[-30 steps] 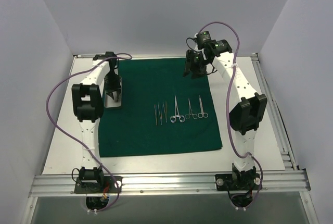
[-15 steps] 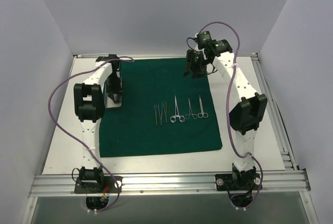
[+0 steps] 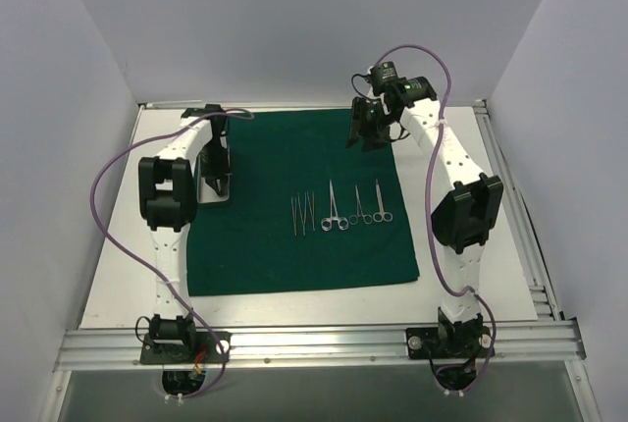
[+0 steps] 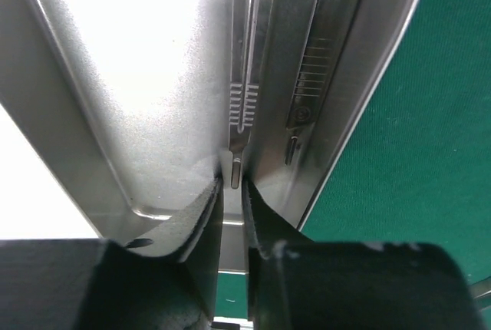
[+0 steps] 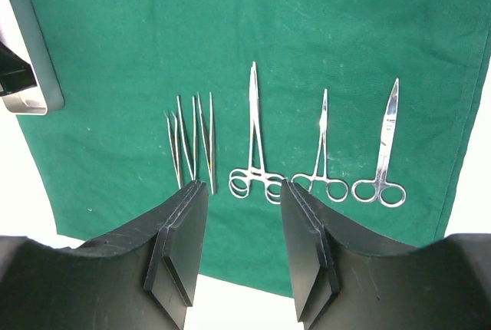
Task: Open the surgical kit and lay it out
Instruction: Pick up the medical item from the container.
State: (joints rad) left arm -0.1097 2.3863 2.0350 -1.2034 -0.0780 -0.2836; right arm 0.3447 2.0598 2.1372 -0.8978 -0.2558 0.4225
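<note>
Since a second ago the left arm has barely moved. The left gripper (image 4: 233, 192) is narrowing to a slit at a thin steel tool (image 4: 242, 107) in the silver tray (image 4: 153, 77) on the green cloth (image 3: 294, 245), at its left edge. I cannot tell if it grips — likely the next piece out. The right gripper (image 5: 244, 222) is hovering open, empty.

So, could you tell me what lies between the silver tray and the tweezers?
Only bare green cloth; the right wrist view shows nothing between the tray and tweezers.

Even bright light; glare on tray (image 4: 146, 77); near pincer (image 4: 232, 192) blurred.
</note>
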